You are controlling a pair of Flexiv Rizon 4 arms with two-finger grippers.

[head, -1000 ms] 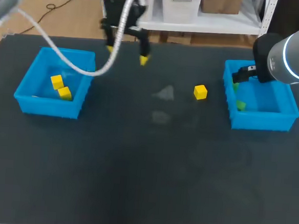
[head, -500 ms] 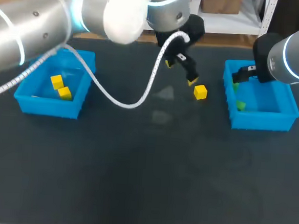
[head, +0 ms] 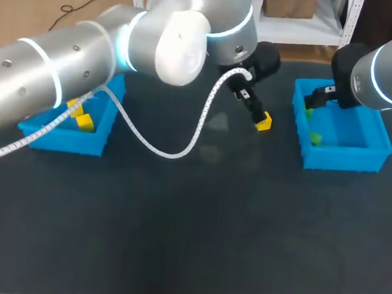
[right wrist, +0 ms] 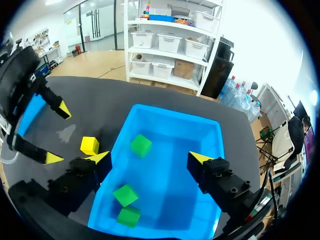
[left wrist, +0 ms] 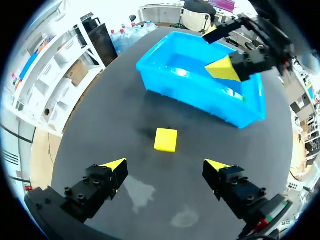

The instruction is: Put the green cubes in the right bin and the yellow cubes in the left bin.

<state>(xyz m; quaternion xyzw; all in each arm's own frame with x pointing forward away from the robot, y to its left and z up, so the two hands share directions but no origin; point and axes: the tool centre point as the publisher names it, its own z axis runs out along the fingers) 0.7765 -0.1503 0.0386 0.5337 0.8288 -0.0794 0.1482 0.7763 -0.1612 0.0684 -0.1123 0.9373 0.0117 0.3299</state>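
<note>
Lying flat near tool (left wrist: 165,164), yellow cube (left wrist: 165,139)

My left end effector (left wrist: 165,165) is over the bench (left wrist: 100,125), a cube (left wrist: 166,140) just ahead of it, the right bin (left wrist: 195,92) beyond. Three cubes (right wrist: 125,195) lie in that bin under my right end effector (right wrist: 149,157).

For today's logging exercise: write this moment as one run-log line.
left gripper open above yellow cube | right gripper open above right bin
</note>
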